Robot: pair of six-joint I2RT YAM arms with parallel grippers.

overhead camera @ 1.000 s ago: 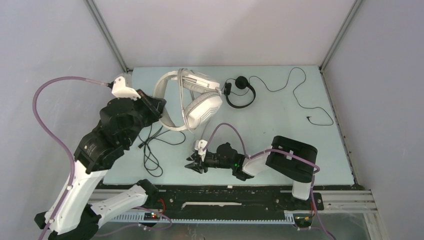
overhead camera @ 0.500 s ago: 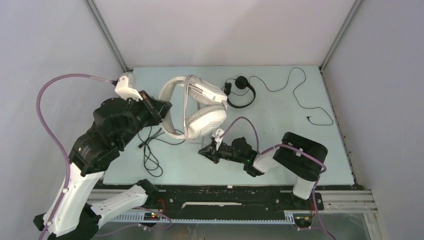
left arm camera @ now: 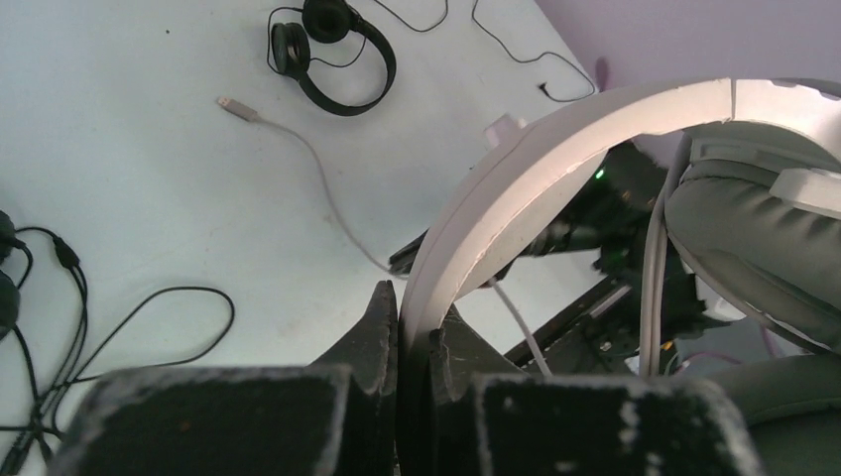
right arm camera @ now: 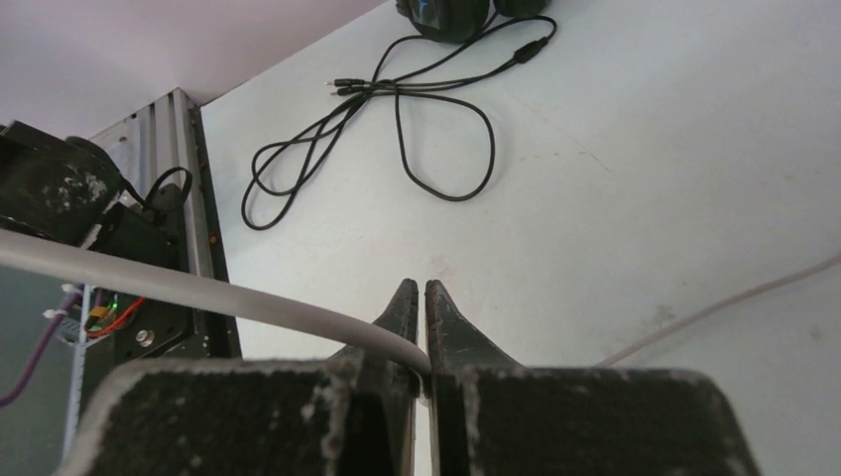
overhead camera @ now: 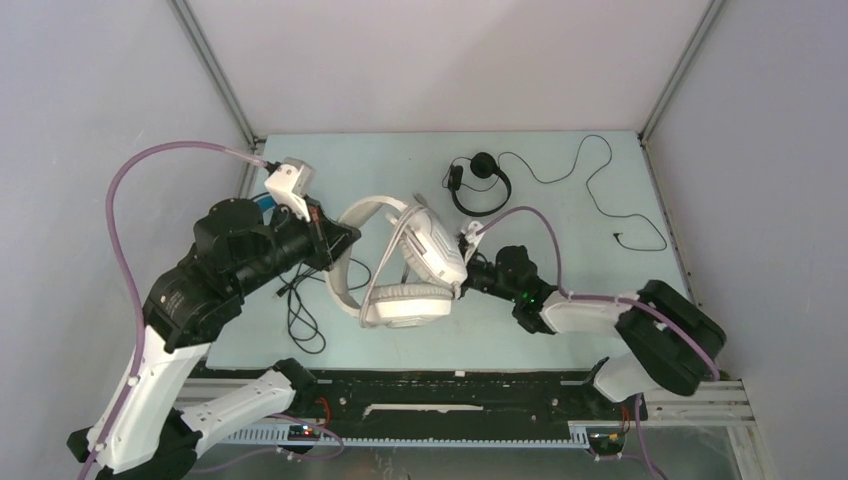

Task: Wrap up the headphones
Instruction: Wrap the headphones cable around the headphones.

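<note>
The pale tabletop [overhead camera: 560,290] carries the same things as a second ago, but the big pieces have shifted. The left arm has moved slightly toward the near edge and a little right, bringing the white over-ear headset [overhead camera: 405,270] with it. That headset was near the back, beside the small black one. It now sits at the centre, tipped over with one cup toward the near edge. Whether that cup rests on the surface or hangs just above it, I cannot tell. The right arm has travelled from the near edge up to the headset's right side.

The bulky black headset [right arm camera: 446,12] stays at the left, mostly hidden under the left arm in the top view, with its black cable [overhead camera: 300,300] loose beside it. The small black on-ear headset [overhead camera: 480,187] has not moved from the back and is now well apart from the white one.

The left hand [left arm camera: 412,312] stays clamped on the white headband. The right hand [right arm camera: 423,297] stood part open a second ago. It is now closed on the grey cable [right arm camera: 208,290], with the cord pinched between its fingers. The free end trails slack to its plug [left arm camera: 233,104].

With one hand anchoring the headset and the other now holding the cord, winding looks ready to proceed. The two black headsets appear untouched, so the task seems early.
</note>
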